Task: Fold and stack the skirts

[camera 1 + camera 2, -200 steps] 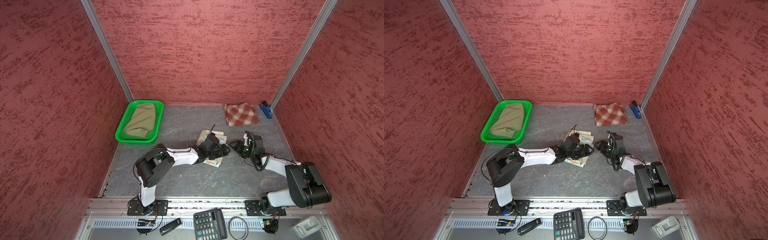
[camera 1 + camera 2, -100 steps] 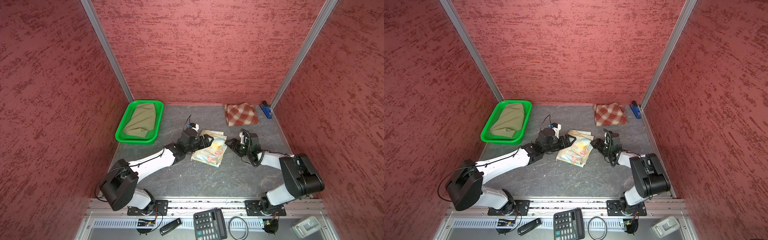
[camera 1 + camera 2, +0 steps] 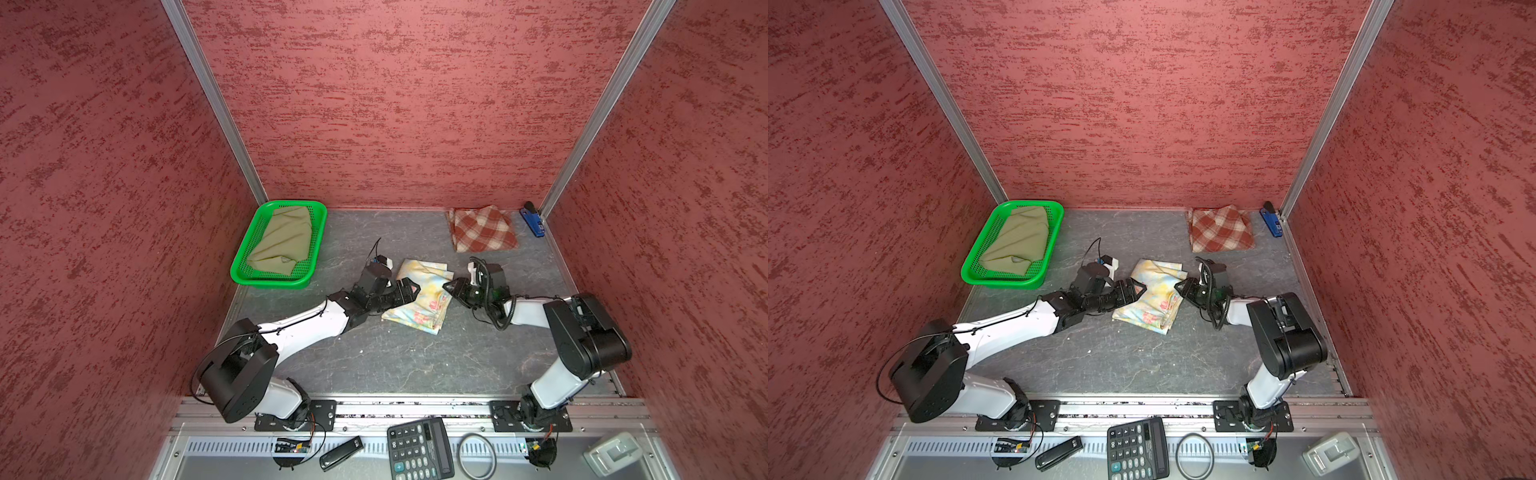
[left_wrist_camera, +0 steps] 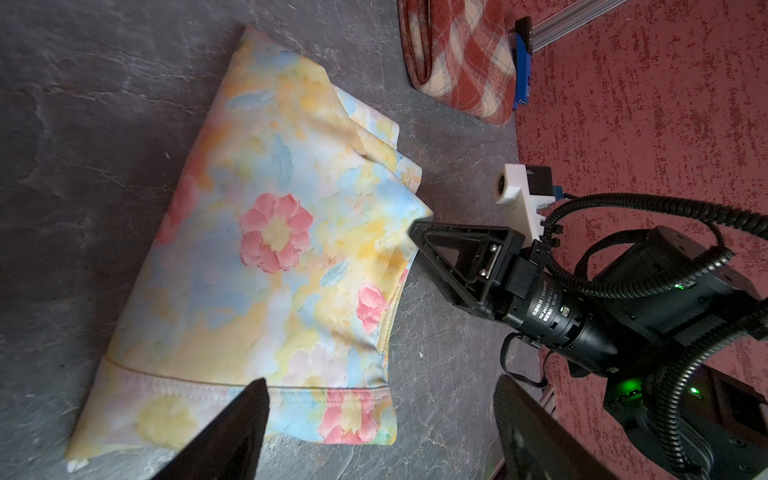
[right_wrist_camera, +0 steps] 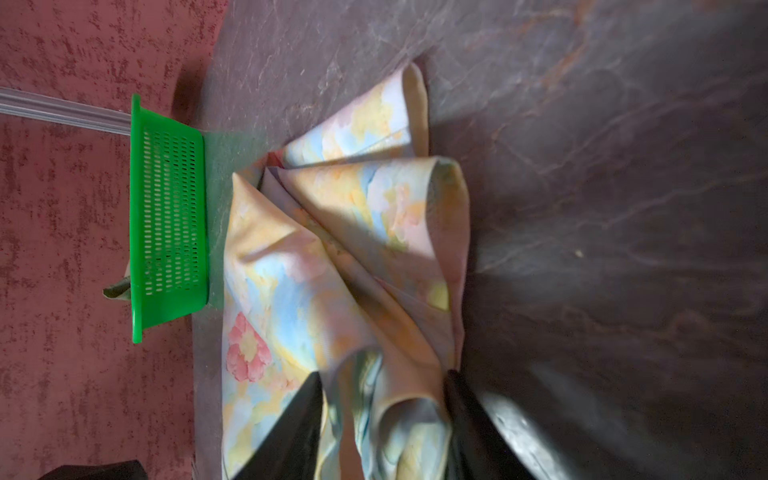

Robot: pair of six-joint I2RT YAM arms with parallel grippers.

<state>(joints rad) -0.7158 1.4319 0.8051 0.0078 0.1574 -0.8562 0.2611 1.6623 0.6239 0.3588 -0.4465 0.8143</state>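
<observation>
While the left arm was over the skirt a second back, both top views now put the left gripper point(image 3: 409, 289) at the left edge of the floral skirt point(image 3: 424, 299), mid-frame. The right gripper point(image 3: 449, 286) has closed in on its right edge. The skirt lies as a folded pad on the table point(image 3: 395, 357). The plaid skirt point(image 3: 482, 228) sits folded at upper right. The olive skirt point(image 3: 284, 241) is in the green mesh basket point(image 3: 270, 282), upper left. My reading: the floral fold is still in progress, and a further fold with the right gripper seems next.

Left wrist view: the left gripper point(image 4: 382, 382) is spread wide and empty. One finger is over the skirt's stitched band at lower frame, the other over bare table. The right gripper's tip touches the skirt's edge, centre right.

Right wrist view, blurred: the right gripper point(image 5: 382, 376) is closing on a bunched fold of the floral skirt, lower centre.
</observation>
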